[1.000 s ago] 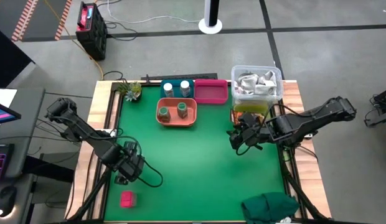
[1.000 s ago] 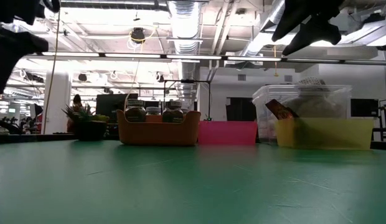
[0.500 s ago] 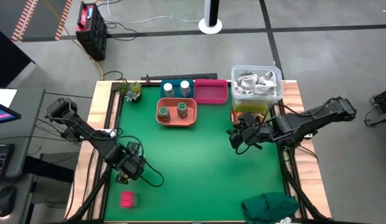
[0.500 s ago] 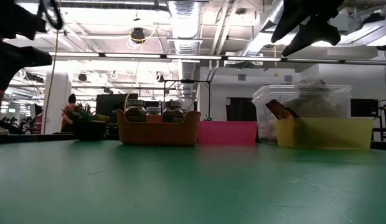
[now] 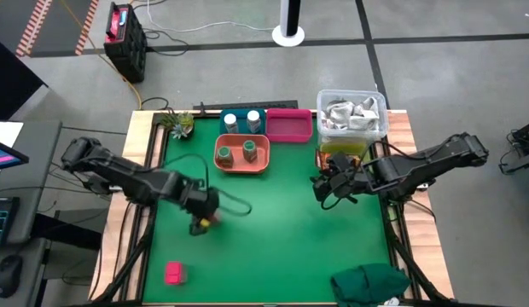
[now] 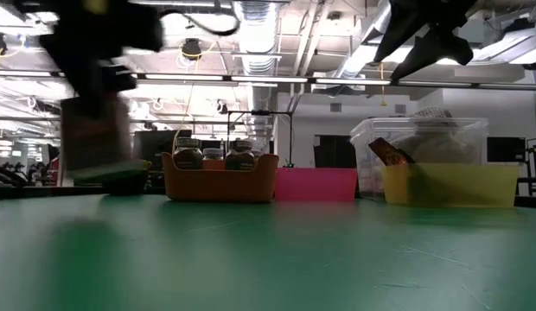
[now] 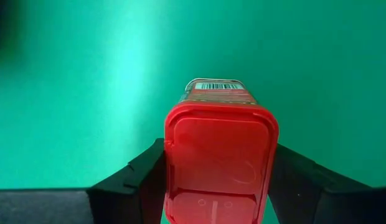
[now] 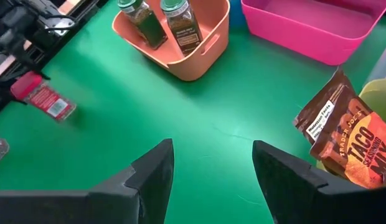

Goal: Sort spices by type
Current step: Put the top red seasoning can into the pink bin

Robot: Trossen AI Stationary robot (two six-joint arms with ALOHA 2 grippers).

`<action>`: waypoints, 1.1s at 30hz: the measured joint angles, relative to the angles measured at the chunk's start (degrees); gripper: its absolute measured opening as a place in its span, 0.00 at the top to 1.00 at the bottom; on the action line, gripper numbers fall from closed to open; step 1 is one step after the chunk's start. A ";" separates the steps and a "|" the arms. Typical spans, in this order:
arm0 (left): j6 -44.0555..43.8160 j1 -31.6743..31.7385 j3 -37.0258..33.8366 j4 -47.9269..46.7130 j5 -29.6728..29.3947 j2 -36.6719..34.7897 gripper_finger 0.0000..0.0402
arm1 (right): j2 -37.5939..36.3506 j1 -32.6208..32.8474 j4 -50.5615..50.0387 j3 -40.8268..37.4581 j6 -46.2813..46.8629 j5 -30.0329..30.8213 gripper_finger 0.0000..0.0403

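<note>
The left gripper (image 5: 201, 223) is hanging over the green table (image 5: 273, 247), left of centre, with its jaws clamped on a pink-capped spice jar (image 7: 220, 158). The left wrist view shows the jar gripped by its sides between the two dark fingers (image 7: 138, 180), a barcode label visible on its far end and only bare green mat beyond it. From the right wrist camera the same jar (image 8: 42, 96) is showing tilted in the other arm's grip, clear of the mat.

A second pink spice block (image 5: 173, 273) is lying alone near the table's front left corner, well apart from everything else.

Along the far edge the containers are standing in a row. An orange basket (image 5: 223, 162) is holding two dark green jars (image 5: 240, 152), upright and side by side. Just behind it, a teal bin (image 5: 222, 116) is holding two white-capped jars (image 5: 241, 122). Beside that is sitting a pink bin (image 5: 289, 133), then a clear tub (image 5: 380, 111) filled with crumpled silver-white wrappers (image 5: 348, 111), and in front of the tub a yellow bin (image 5: 343, 150) with a brown-orange sachet (image 8: 347, 139) leaning out over its rim. A small green plant sprig (image 5: 178, 124) is standing at the far left corner.

The right gripper (image 5: 326, 189) is hovering near the yellow bin with its jaws apart, holding nothing; the mat between its fingers (image 8: 153, 177) is lying bare. A green cloth (image 5: 370, 283) is lying bunched at the front right corner.
</note>
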 joint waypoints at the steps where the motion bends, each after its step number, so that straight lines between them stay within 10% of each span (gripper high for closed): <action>1: 1.27 1.93 0.86 1.25 -0.03 0.47 0.48 | 0.08 -0.17 0.01 0.00 -0.01 0.00 0.39; 19: 26.24 17.18 38.10 -0.02 -0.44 35.91 0.48 | -3.05 3.37 -12.66 0.00 13.02 -2.56 0.39; 33: 28.10 17.01 42.42 0.09 4.05 40.03 0.28 | -4.82 6.83 -17.23 0.00 16.51 -1.76 0.39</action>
